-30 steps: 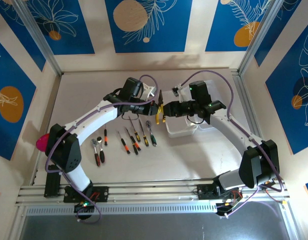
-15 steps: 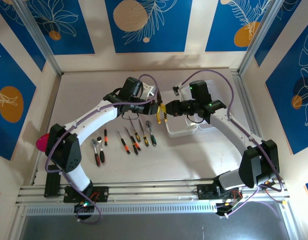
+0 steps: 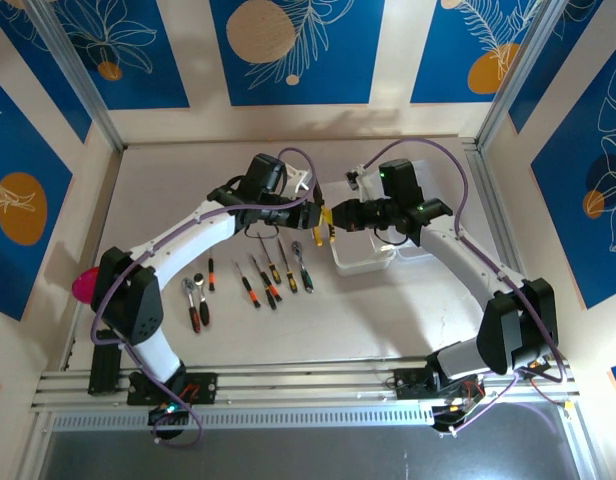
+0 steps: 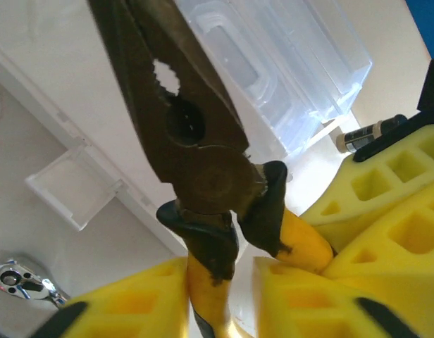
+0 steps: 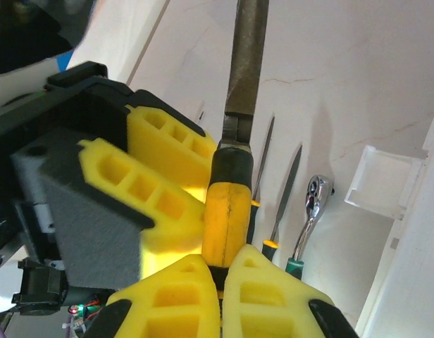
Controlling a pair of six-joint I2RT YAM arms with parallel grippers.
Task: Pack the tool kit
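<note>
Pale surface (image 3: 388,320) between blue-patterned walls: above its middle the left pincer (image 3: 314,214) and right pincer (image 3: 337,217) meet tip to tip, the left opening and the right closed on the handles of the yellow-handled pliers (image 3: 325,225), which are held off the surface. The clear box (image 3: 353,268) sits just beside them, under the right pincer. Screwdrivers (image 3: 263,280) lie in a row nearer the arm bases

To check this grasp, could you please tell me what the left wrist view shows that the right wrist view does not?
Left wrist: the serrated teeth of the yellow-handled pliers, against the clear rectangular plastic box. Right wrist: two thin screwdrivers lying on the table. Both: the pliers, the chrome ratchet, and the left fingers opening and the right fingers closed on the handles.
</note>
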